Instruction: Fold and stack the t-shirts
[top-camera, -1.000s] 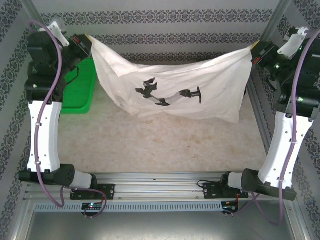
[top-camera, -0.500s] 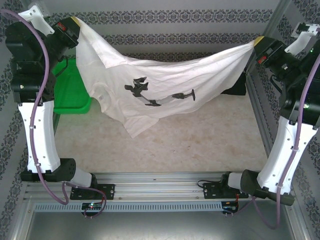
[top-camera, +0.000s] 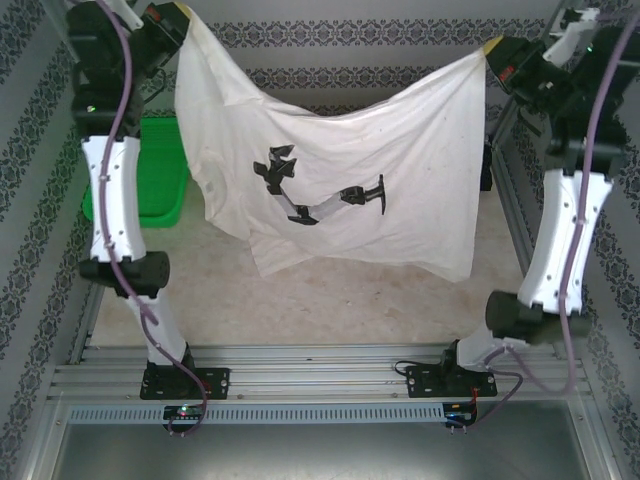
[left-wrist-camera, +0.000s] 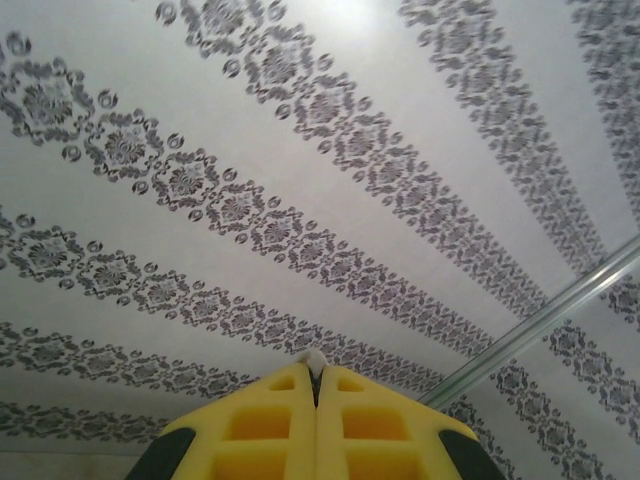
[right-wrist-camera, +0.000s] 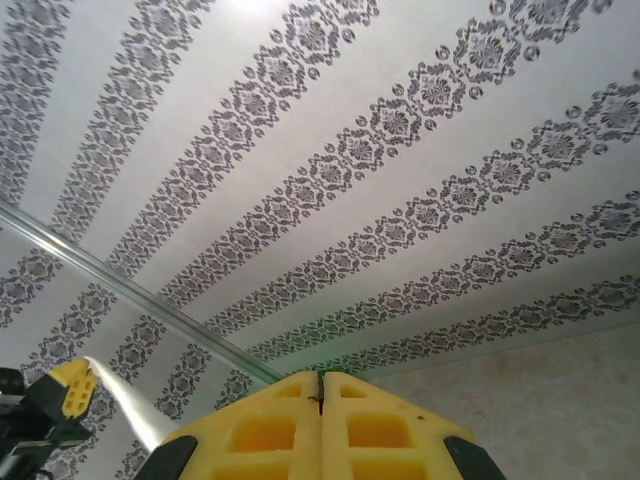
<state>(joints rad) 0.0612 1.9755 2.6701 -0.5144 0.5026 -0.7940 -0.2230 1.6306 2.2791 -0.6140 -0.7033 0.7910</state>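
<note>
The white t-shirt (top-camera: 340, 170), printed with small black figures (top-camera: 300, 195), hangs spread in the air above the table. My left gripper (top-camera: 183, 12) is shut on its upper left corner, and a tip of white cloth (left-wrist-camera: 315, 358) pokes out between the yellow fingers (left-wrist-camera: 270, 420). My right gripper (top-camera: 492, 47) is shut on the upper right corner; its yellow fingers (right-wrist-camera: 370, 425) are pressed together. A dark patch (top-camera: 487, 165) behind the shirt's right edge looks like the black t-shirt, mostly hidden.
A green mesh basket (top-camera: 160, 170) stands at the back left, partly behind the left arm. The beige tabletop (top-camera: 340, 300) lies bare under the hanging shirt. Patterned walls and metal frame posts (top-camera: 510, 210) close in the sides.
Both arms have risen and drawn closer to the back wall. The white shirt has come up with them and now hangs narrower, sagging more between the grippers.
</note>
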